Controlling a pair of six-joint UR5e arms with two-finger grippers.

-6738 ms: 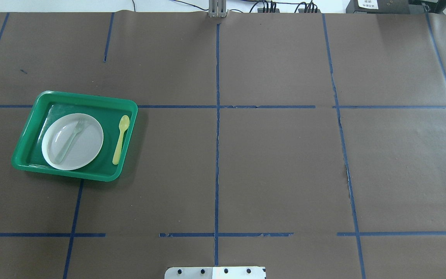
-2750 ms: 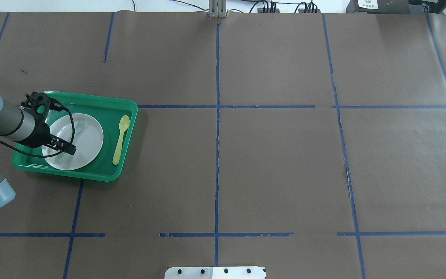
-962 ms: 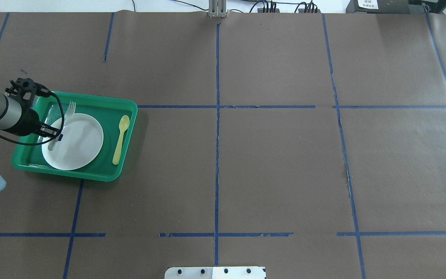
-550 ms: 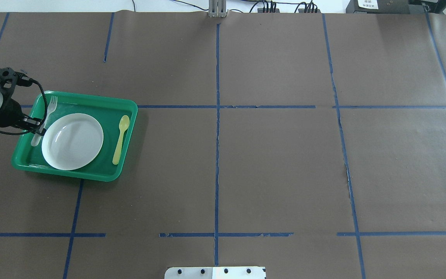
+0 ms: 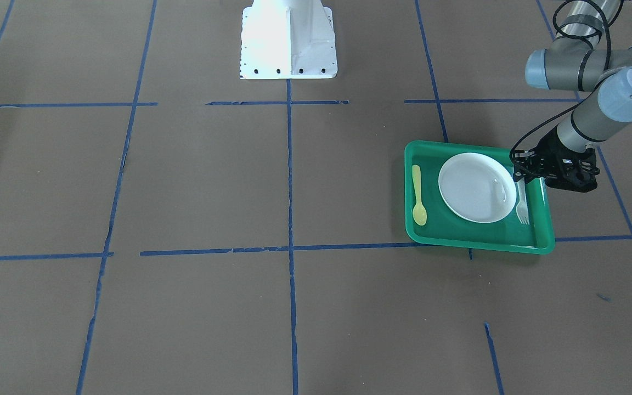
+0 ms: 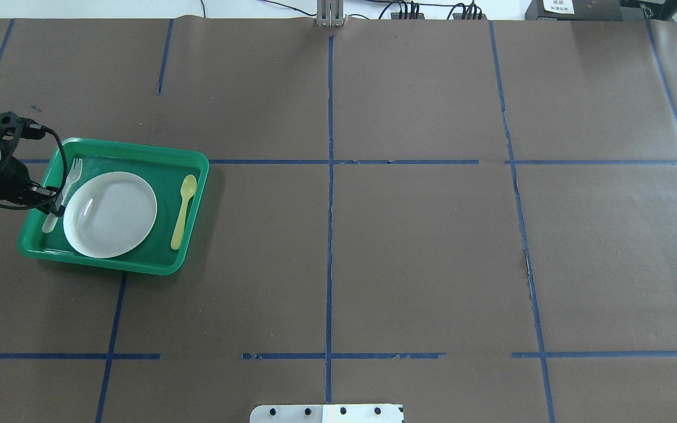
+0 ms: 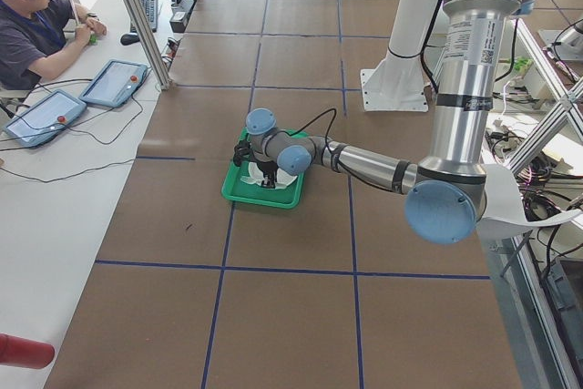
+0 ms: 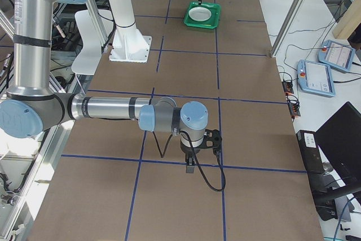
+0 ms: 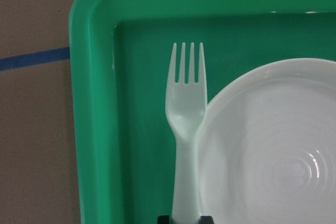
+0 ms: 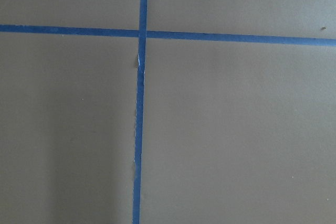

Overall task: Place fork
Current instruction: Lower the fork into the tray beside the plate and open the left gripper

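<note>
End effector of left arm, angled over tray edge, pinches fork.

The surface before me is brown, crossed by blue tape lines; a green tray rests on it at my left.

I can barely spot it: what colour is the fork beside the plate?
The fork is pale white, clearest in the left wrist view.

The near right arm's black claw points down above the brown paper-covered tabletop; far away, a green rectangular plastic tray holds a round white plate.
</note>
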